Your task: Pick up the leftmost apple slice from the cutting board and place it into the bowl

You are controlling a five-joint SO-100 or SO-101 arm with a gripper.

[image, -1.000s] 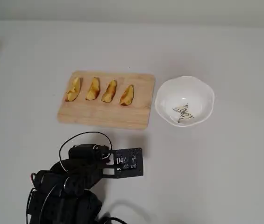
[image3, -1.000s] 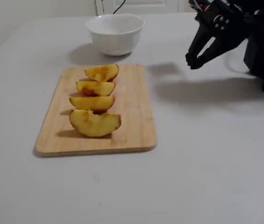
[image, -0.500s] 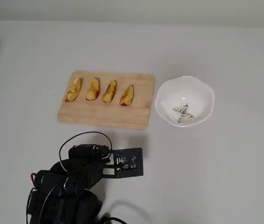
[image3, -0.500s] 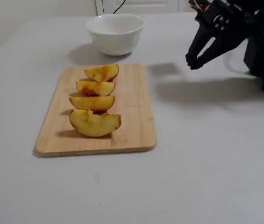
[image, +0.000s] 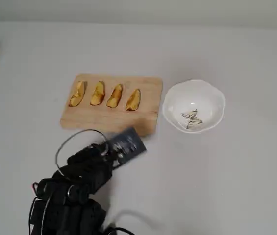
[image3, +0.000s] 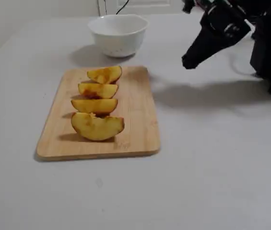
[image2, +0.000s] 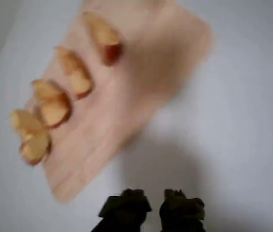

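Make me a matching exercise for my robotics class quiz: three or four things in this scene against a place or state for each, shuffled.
Things:
1. apple slice
2. bowl
3. gripper
4. cutting board

Places or states:
A. above the table, holding nothing
B. right of the board in the overhead view
C. leftmost of four in the overhead view
D. carries four slices

Pairs: 1-C, 2-B, 3-A, 4-D

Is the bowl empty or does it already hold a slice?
Empty. The overhead view shows only the dark drawn motif inside the bowl, and all four slices sit on the cutting board.
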